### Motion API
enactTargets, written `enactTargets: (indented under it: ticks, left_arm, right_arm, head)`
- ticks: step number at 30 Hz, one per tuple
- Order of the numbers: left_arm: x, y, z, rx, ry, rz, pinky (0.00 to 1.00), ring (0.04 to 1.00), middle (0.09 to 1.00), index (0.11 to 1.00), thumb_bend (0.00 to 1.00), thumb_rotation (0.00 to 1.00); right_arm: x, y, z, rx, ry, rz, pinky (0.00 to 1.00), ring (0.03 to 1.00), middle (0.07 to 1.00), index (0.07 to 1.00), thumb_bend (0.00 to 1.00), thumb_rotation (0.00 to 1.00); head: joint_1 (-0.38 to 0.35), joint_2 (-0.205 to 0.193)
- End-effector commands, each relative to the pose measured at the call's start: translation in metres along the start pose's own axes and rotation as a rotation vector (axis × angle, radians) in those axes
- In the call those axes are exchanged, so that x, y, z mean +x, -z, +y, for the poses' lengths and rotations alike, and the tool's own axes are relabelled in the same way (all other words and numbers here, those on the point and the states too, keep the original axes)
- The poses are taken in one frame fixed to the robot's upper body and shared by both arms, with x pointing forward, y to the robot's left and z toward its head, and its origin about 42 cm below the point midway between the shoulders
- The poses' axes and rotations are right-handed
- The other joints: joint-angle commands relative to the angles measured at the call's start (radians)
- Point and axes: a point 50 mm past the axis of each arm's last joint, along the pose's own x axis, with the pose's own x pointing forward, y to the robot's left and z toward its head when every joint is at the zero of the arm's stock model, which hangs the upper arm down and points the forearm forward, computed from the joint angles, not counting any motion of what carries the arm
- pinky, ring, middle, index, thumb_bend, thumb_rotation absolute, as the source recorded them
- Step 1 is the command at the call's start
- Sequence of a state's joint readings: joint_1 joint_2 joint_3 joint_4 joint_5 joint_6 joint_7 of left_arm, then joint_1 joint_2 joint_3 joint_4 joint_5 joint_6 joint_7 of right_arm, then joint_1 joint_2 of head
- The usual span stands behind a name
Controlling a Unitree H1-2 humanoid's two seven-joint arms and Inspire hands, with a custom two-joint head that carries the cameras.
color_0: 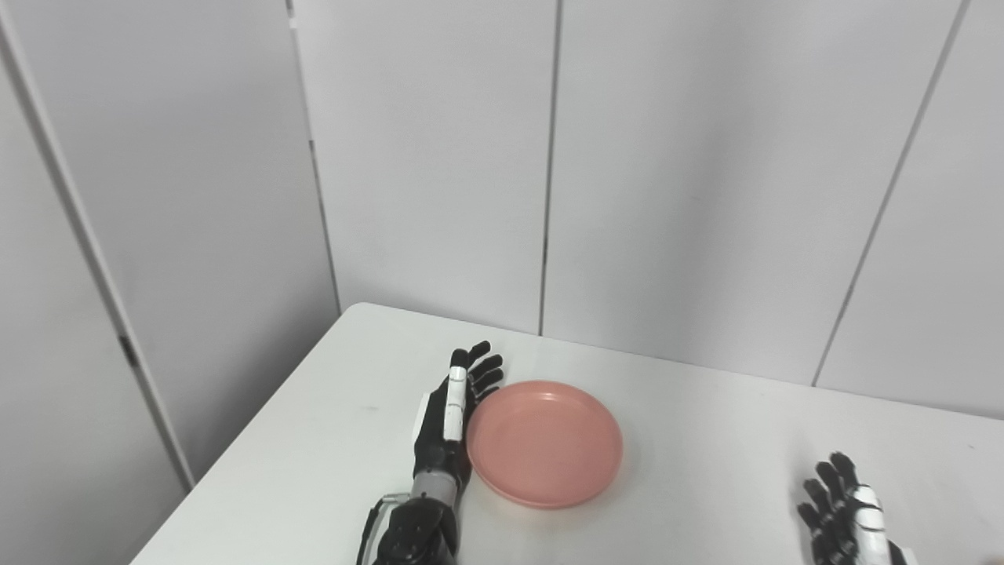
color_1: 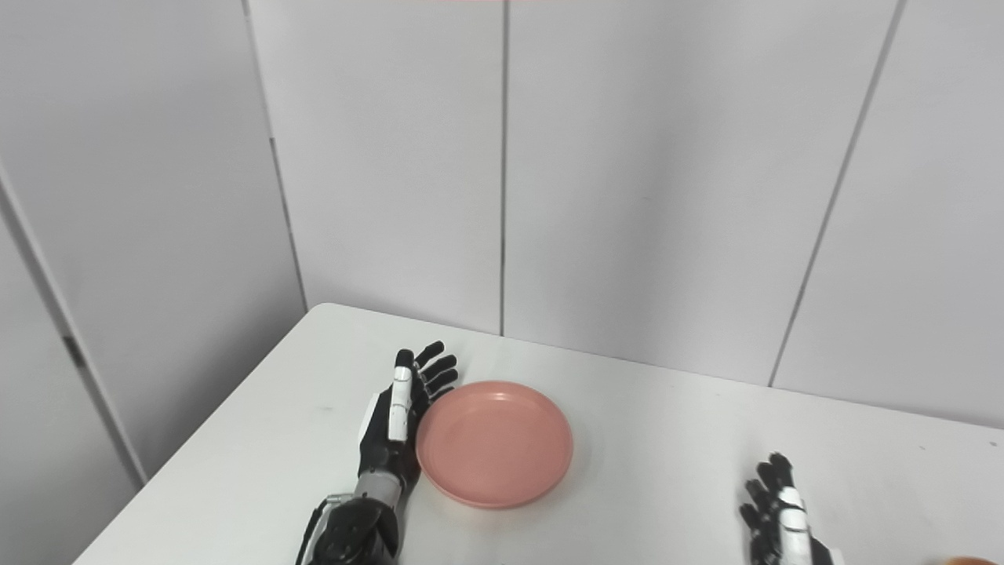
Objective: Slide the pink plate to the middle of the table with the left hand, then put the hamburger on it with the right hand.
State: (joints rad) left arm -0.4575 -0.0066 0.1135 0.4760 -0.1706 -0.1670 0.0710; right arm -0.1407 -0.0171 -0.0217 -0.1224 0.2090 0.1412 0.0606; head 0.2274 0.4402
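The pink plate [color_0: 544, 442] is lying flat and empty on the white desk [color_0: 314, 439], left of the middle as I am seeing it. I am setting my left robot hand [color_0: 449, 416] edge-on against its left rim, fingers stretched out flat and holding nothing, because a straight palm works as a paddle: pressing on the rim from that side sends the plate sideways toward the middle without lifting or tipping it. The hand looks to be touching the rim or lying just beside it; from this angle I cannot be sure there is real contact.

My right robot hand [color_0: 845, 510] is waiting low at the near right of the desk, well apart from the plate, fingers spread and empty. I am keeping it there so the plate's path stays free, and so it is close to where the hamburger should be. Of the hamburger itself I am seeing almost nothing: only a small orange sliver [color_1: 969, 560] at the bottom right corner of the right eye view, which may be part of it.

I judge the slide as not yet finished, and the placing as not yet begun.
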Motion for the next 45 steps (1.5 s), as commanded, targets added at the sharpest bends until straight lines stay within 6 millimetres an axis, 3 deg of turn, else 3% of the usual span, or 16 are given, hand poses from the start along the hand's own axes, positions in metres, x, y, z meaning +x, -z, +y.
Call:
enactTargets:
  ticks: [1, 4, 7, 24, 28, 45]
  left_arm:
    - [-0.01, 0.011, -0.003, -0.005, 0.032, 0.047, 0.83, 0.852, 0.832, 0.826, 0.83, 1.0]
    - [-0.024, 0.017, -0.016, -0.045, 0.075, 0.087, 0.89, 0.884, 0.852, 0.844, 0.86, 1.0]
    - [-0.033, 0.021, -0.024, -0.053, 0.096, 0.089, 0.89, 0.881, 0.855, 0.848, 0.85, 1.0]
    - [-0.066, 0.02, -0.062, -0.061, 0.212, 0.115, 0.95, 0.954, 0.955, 0.935, 0.78, 1.0]
    - [-0.071, 0.019, -0.068, -0.073, 0.232, 0.131, 0.98, 0.975, 0.977, 0.957, 0.82, 1.0]
    - [-0.081, 0.029, -0.089, -0.082, 0.269, 0.108, 1.0, 1.0, 1.0, 1.0, 0.75, 1.0]
  right_arm:
    - [0.009, -0.007, 0.008, 0.011, -0.035, -0.05, 1.0, 1.0, 1.0, 1.0, 0.53, 1.0]
    - [0.011, -0.001, 0.01, 0.021, -0.04, -0.062, 1.0, 1.0, 1.0, 1.0, 0.54, 0.98]
    - [0.011, 0.003, 0.014, -0.001, -0.039, -0.073, 1.0, 1.0, 1.0, 1.0, 0.51, 0.97]
    - [0.021, 0.007, 0.034, -0.003, -0.035, -0.075, 1.0, 1.0, 1.0, 1.0, 0.57, 0.92]
    - [0.023, 0.007, 0.036, -0.002, -0.034, -0.077, 1.0, 1.0, 1.0, 1.0, 0.57, 0.93]
    - [0.025, -0.002, 0.031, -0.045, -0.001, -0.122, 1.0, 1.0, 1.0, 1.0, 0.59, 0.91]
  head:
    - [-0.001, 0.001]
    - [-0.07, 0.014]
    - [-0.127, 0.022]
    - [-0.29, 0.069]
    - [-0.299, 0.08]
    - [-0.295, 0.097]
